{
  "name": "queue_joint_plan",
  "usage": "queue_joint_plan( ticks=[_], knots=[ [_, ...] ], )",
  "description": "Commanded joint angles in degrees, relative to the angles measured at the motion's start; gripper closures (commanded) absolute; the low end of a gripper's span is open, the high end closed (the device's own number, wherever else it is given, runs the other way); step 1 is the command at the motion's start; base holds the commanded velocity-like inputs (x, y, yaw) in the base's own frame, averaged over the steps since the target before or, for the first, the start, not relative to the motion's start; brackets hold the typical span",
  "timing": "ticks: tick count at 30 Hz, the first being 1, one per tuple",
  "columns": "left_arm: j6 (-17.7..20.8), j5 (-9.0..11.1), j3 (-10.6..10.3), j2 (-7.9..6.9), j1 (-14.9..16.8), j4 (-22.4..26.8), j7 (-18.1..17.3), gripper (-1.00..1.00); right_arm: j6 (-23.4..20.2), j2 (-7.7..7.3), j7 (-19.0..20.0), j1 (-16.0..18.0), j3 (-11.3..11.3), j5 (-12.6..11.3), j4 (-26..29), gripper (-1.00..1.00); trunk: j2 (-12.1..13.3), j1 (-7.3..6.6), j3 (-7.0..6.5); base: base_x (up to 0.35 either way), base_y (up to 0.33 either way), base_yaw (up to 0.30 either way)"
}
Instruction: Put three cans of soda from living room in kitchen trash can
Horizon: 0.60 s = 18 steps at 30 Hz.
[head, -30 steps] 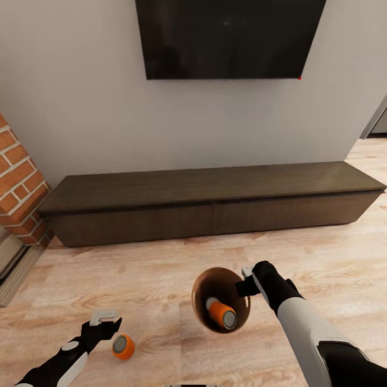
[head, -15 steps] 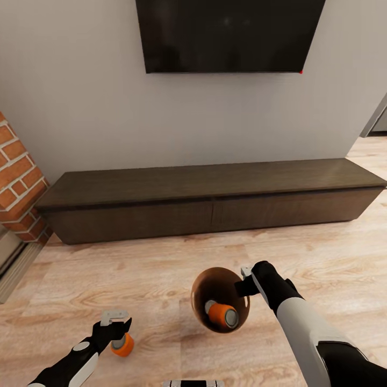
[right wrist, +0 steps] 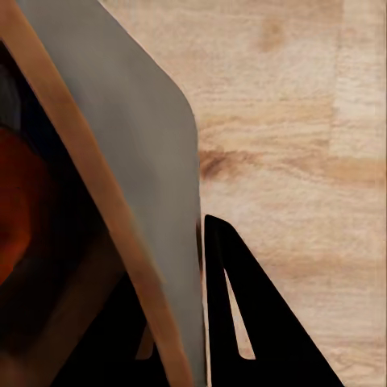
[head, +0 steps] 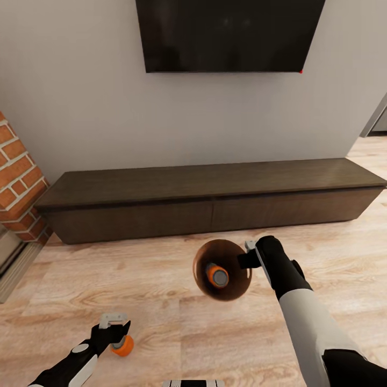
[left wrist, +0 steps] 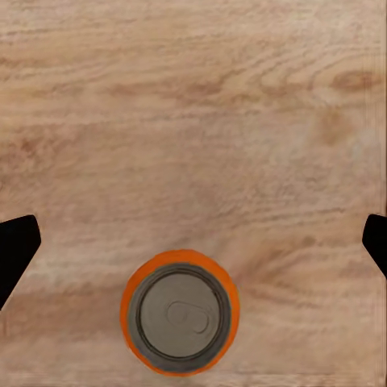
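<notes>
**Bin held off the floor with one orange can inside; second orange can stands under the left gripper**

The trash can (head: 222, 270) hangs above the wood plank floor (head: 161, 279), its coppery-brown inside open to the head camera, and an orange soda can (head: 216, 275) lies in it, grey top showing. The right gripper (head: 250, 257) is clamped on the bin's rim. The right wrist view gives what the head view cannot: the pale grey outer wall (right wrist: 129, 161) and the brown rim edge passing between the black fingers (right wrist: 258, 322), one finger inside the bin, one outside.

A second orange can (head: 123, 346) stands upright on the floor at the lower left, partly covered by the left gripper (head: 114, 329). In the left wrist view this can (left wrist: 180, 312) is seen from straight above, pull tab visible on the grey lid, with the two fingertips (left wrist: 16, 246) spread wide on either side and touching nothing. No lettering or brand can be read on either can.

Beyond stand a long dark wood TV bench (head: 209, 201), a wall TV (head: 228, 33) and a red brick fireplace (head: 16, 188).
</notes>
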State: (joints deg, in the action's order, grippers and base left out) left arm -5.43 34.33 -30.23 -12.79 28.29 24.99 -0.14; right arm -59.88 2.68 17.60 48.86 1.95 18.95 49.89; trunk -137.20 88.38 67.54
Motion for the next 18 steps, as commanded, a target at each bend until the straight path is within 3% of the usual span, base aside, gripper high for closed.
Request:
queue_joint_plan(
  ticks=[1,13,18],
  knots=[
    [0.1,0.0,0.0,0.01,0.0,-0.5,0.0,-1.0,-0.1,0.0,0.3,0.0,0.1,-0.9,0.2,1.0,-0.4,0.22,0.18,0.0,0.0,0.0],
    [0.5,0.0,0.0,-0.03,0.0,-3.5,-0.4,-1.0,-0.1,-0.14,0.3,0.0,0.7,-1.1,0.7,1.0,-5.2,2.85,2.33,0.0,0.0,0.0],
    [-0.2,0.0,0.1,0.04,0.0,-3.5,-0.3,-1.0,-0.1,-0.08,0.3,0.0,0.5,-1.0,0.6,1.0,-5.2,2.85,2.33,0.0,0.0,0.0]
  ],
)
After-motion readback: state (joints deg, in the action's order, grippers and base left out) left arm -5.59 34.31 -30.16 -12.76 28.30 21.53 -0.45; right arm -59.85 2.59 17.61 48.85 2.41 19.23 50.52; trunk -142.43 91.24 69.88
